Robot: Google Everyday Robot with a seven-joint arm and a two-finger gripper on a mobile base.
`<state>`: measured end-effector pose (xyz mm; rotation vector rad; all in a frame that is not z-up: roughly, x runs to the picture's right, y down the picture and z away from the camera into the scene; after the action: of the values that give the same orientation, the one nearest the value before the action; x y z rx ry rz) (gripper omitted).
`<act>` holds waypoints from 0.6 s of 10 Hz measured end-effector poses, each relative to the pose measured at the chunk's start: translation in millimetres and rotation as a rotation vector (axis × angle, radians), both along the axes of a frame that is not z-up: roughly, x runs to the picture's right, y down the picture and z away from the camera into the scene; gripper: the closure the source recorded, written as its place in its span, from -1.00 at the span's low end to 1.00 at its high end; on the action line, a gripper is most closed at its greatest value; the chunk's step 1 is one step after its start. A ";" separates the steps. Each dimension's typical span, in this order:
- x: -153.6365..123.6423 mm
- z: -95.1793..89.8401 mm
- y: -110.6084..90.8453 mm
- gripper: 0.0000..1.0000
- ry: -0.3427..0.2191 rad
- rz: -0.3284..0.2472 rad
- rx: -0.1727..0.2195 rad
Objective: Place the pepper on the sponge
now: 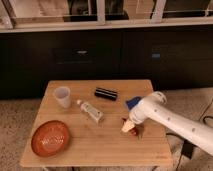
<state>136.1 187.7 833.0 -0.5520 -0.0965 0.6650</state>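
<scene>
The pepper (133, 131) is a small red item on the wooden table (100, 145), right of centre. My gripper (127, 126) comes in on the white arm from the right and is right at the pepper, covering part of it. The sponge (132, 103) is a blue pad just behind the gripper, about a hand's width further back, and the arm hides its right side.
A black ridged block (106, 93) lies at the back centre. A white tube (90, 111) lies diagonally in the middle, a white cup (62, 97) stands at the back left, and an orange plate (50, 138) sits at the front left.
</scene>
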 end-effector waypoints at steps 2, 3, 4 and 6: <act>5.8 0.6 0.8 -0.60 0.006 0.004 -0.006; 5.1 3.0 5.3 -0.60 0.005 0.009 -0.014; 4.1 5.3 8.8 -0.60 0.002 0.015 -0.022; 11.1 8.5 14.9 -0.60 0.007 0.032 -0.026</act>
<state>147.2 202.6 841.6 -0.5743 -0.0907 0.7002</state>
